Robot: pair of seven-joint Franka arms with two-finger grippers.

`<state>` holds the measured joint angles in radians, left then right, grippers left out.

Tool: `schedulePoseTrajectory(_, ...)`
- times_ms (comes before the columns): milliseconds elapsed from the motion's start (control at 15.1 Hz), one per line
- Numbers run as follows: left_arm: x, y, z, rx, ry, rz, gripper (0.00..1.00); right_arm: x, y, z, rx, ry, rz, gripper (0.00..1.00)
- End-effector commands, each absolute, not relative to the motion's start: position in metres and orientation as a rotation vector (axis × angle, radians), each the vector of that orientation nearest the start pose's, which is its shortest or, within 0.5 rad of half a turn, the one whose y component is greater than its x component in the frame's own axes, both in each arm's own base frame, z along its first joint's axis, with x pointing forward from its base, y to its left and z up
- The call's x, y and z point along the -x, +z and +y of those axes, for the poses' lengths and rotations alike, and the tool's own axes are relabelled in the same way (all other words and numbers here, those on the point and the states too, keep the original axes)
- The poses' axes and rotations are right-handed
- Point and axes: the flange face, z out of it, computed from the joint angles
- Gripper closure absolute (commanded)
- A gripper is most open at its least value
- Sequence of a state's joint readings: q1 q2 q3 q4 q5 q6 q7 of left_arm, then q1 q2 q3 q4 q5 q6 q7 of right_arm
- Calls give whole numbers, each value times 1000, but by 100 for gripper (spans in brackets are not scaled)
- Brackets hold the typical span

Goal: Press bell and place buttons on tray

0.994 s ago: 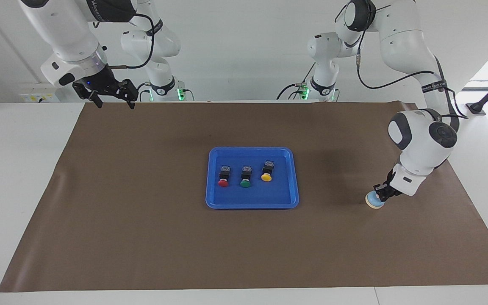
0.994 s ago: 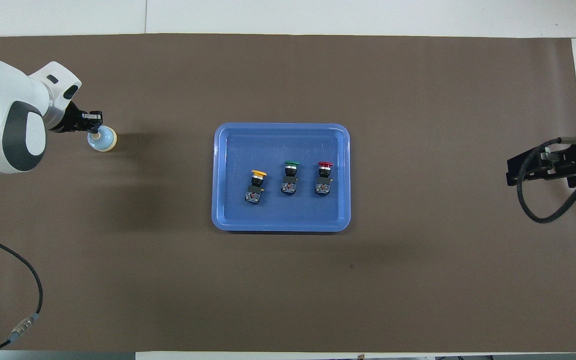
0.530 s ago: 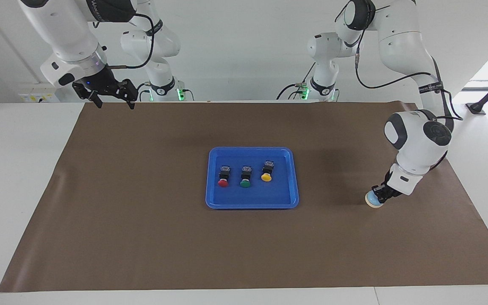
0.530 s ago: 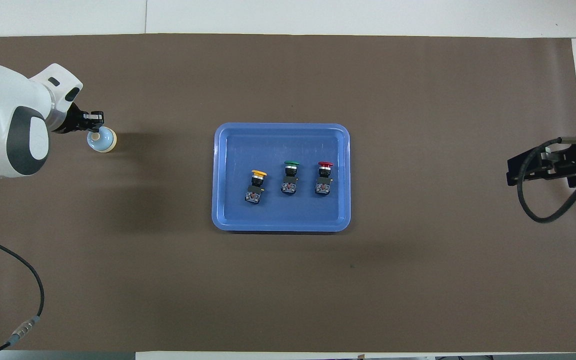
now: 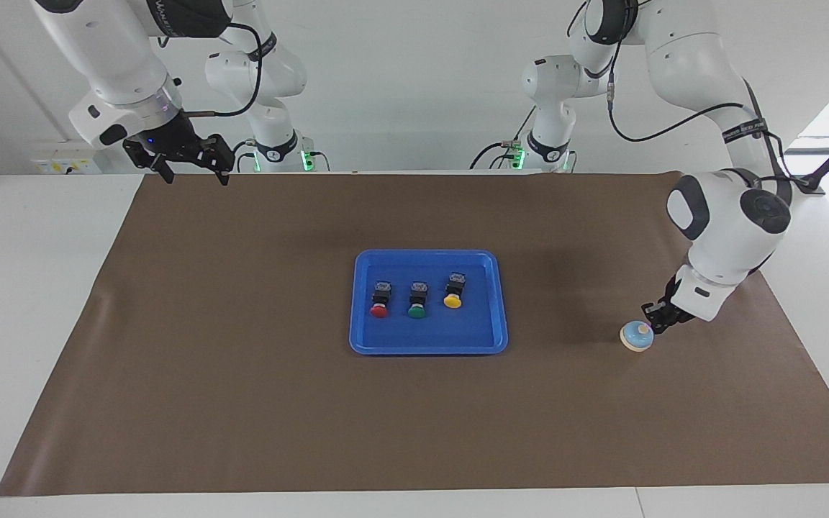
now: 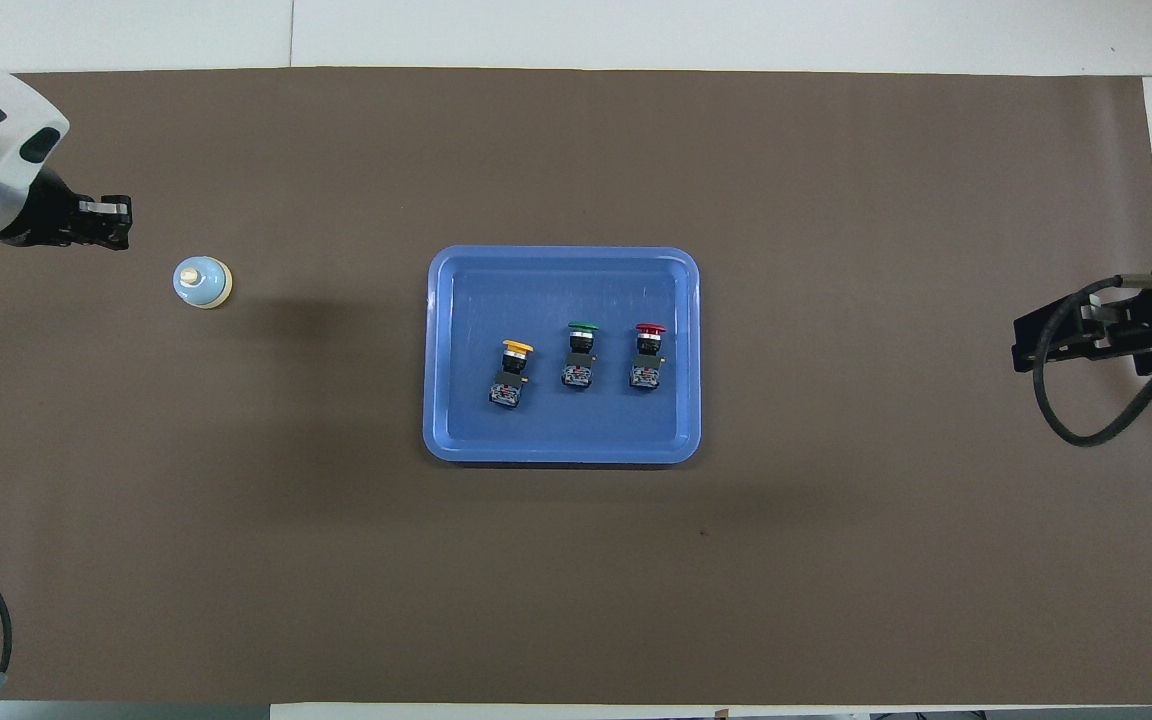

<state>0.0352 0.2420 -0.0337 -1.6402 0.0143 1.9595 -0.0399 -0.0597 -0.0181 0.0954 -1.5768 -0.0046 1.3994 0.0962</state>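
The light-blue bell [image 5: 636, 336] stands alone on the brown mat toward the left arm's end of the table; it also shows in the overhead view [image 6: 202, 283]. My left gripper [image 5: 654, 315] [image 6: 118, 222] is shut and empty, just off the bell and a little above the mat, no longer touching it. The blue tray [image 5: 429, 347] [image 6: 561, 452] lies mid-table. In it lie the red button [image 5: 379, 310] [image 6: 650, 329], the green button [image 5: 417, 311] [image 6: 584, 327] and the yellow button [image 5: 452, 301] [image 6: 517, 347], side by side. My right gripper [image 5: 195, 173] [image 6: 1019, 350] waits open, raised over the mat's edge at its own end.
The brown mat [image 5: 242, 374] covers most of the white table [image 5: 26, 288]. A black cable [image 6: 1086, 425] loops below the right gripper. The left arm's white wrist [image 5: 727, 223] hangs over the mat's end near the bell.
My left gripper was down on the bell's knob; it has lifted off and drawn back toward the left arm's end. The bell stays put. The right arm, tray and buttons are unchanged.
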Motion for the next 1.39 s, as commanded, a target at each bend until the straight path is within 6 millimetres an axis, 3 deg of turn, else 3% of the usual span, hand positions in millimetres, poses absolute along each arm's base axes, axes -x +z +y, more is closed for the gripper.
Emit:
schedulePoseTrajectory(0, -607, 536, 5, 3124, -135, -60, 73, -525, 618, 14, 3153, 246, 72, 0)
schedulePoseTrajectory(133, -583, 571, 5, 3122, -120, -59, 32, -525, 618, 14, 3152, 246, 72, 0)
schedulePoseTrajectory(265, -557, 598, 4, 3120, -73, -61, 7, -525, 618, 14, 3152, 246, 72, 0)
schedulePoseTrajectory(331, -549, 607, 4, 3120, -63, -64, 0, -525, 618, 14, 3152, 246, 72, 0)
schedulePoseTrajectory(464, -531, 622, 3, 3120, -18, -73, 0, -525, 618, 15, 3152, 246, 70, 0)
schedulePoseTrajectory(663, -521, 627, -8, 3121, 25, -46, 0, -525, 618, 14, 3152, 246, 72, 0)
schedulePoseTrajectory(994, -540, 621, -21, 3126, 131, 4, 0, -525, 618, 19, 3153, 244, 57, 0)
schedulePoseTrajectory(1325, -536, 620, -31, 3131, 141, 38, 0, -525, 618, 21, 3153, 246, 53, 0)
